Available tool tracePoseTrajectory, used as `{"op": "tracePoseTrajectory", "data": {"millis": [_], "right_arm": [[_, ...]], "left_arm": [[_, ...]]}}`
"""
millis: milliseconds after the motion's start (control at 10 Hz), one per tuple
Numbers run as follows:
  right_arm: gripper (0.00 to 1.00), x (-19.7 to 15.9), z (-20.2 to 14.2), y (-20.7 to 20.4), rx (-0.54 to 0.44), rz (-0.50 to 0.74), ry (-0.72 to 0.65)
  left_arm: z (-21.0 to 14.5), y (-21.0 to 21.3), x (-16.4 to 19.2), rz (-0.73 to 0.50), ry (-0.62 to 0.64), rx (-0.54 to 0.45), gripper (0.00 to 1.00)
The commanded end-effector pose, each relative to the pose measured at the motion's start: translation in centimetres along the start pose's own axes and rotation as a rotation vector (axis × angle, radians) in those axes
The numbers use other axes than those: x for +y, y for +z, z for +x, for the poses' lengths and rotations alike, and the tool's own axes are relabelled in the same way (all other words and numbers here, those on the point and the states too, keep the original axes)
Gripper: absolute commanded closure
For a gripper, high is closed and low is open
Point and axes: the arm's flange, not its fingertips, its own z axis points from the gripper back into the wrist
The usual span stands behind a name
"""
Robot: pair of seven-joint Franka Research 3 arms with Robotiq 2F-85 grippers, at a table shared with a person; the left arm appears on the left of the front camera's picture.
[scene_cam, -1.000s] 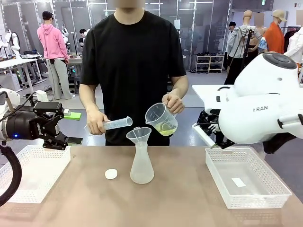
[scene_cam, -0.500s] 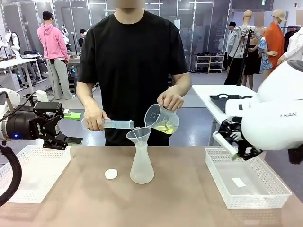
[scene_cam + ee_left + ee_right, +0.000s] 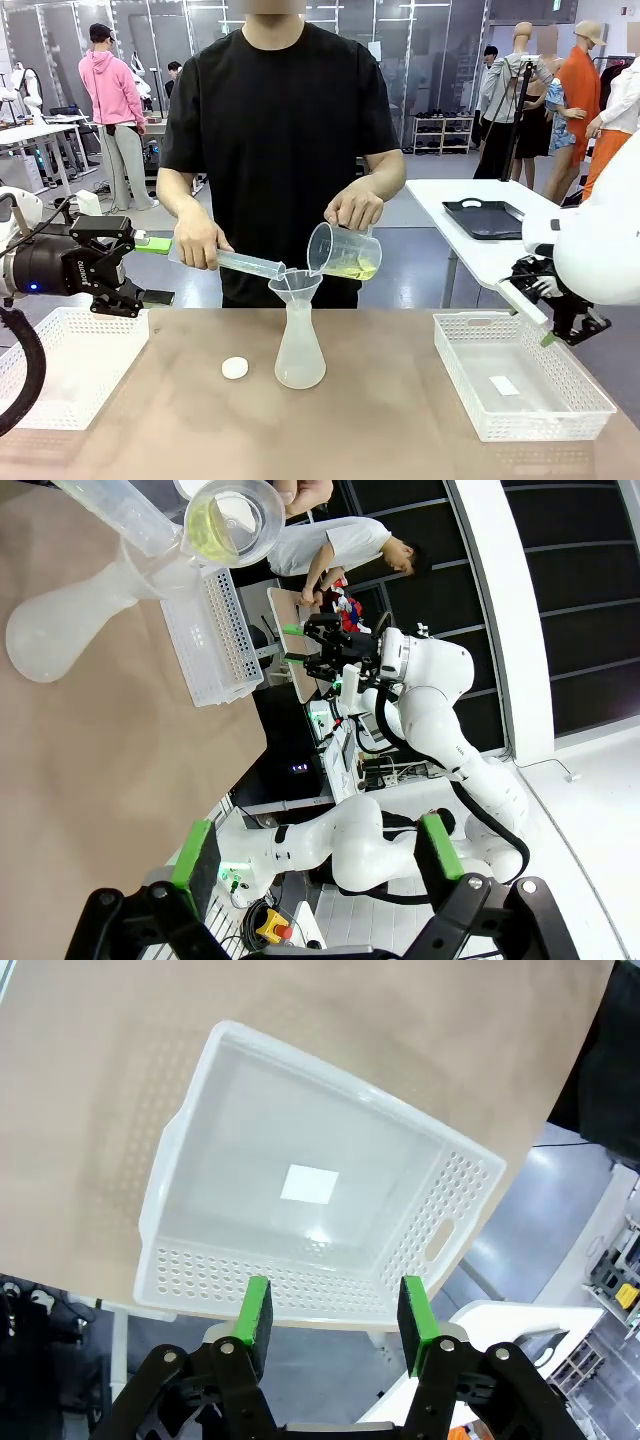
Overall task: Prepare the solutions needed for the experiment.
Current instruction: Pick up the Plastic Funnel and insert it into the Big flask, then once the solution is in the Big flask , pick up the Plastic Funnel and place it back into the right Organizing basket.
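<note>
— Where is the solution (image 3: pixel 352 270)?
— Yellowish, low in the jug (image 3: pixel 335 248) the person tilts over the funnel (image 3: pixel 295 286) on the flask (image 3: pixel 300 355), on the desk (image 3: pixel 400 430); it may be pouring.
— And the hands?
— Left hand (image 3: pixel 150 270) wide, empty; right hand (image 3: pixel 335 1310) half-spread, empty, above a basket's (image 3: pixel 200 1270) edge.

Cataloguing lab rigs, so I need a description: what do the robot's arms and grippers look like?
The right arm is glossy white with rounded casings. The left gripper and right gripper are black, each with two fingers carrying green pads. A black cable loops beneath the left one, whose body bears white lettering.
</note>
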Motion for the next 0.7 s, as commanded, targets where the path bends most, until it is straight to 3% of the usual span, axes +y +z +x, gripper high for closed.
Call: {"op": "tracePoseTrajectory", "data": {"millis": [0,600], "right_arm": [[0.36,-0.39,0.51,0.05,0.0,-0.014,0.016],[0.36,-0.39,0.51,0.05,0.0,-0.014,0.016]], "left_arm": [[0.03,-0.19,-0.23,-0.02,0.001,-0.007,0.0],[0.03,-0.19,-0.23,-0.02,0.001,-0.007,0.0]]}}
